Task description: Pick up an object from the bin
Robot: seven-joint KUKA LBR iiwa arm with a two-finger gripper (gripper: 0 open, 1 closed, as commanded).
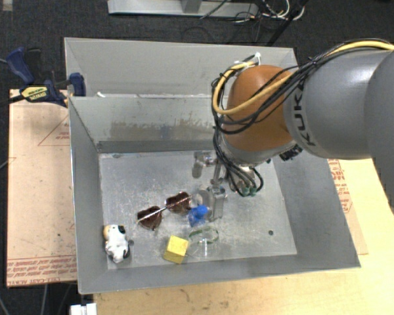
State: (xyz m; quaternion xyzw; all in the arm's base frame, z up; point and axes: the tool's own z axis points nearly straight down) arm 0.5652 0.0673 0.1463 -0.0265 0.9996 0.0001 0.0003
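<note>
Blue small thing (198, 215) – a lumpy bit of plastic, its kind too small to make out – lies on the floor of the grey bin (85, 176), right against the tip of the claw (212, 205) on its view-left side. The claw reaches down to the bin floor near the middle, and I cannot tell whether it is open or closed, nor whether it has the blue thing in its grip.

Just beyond the blue thing, further view-left of the claw, a pair of sunglasses (163, 210) with brown lenses lies flat, one lens close to the blue thing and the other further out. Just below the claw in the view, toward the near wall, sits a clear, glassy object (204, 235); its shape is hard to read. Beside that, down and to the view-left of the claw, is a yellow block (176, 249). Well apart from the claw, near the bin's near-left corner, lies a small white-and-black toy animal (117, 243).

Above the claw, the orange wrist cover (259, 113) – looped with yellow and black cables – joins the grey arm (351, 104), which comes in from the view's right.
</note>
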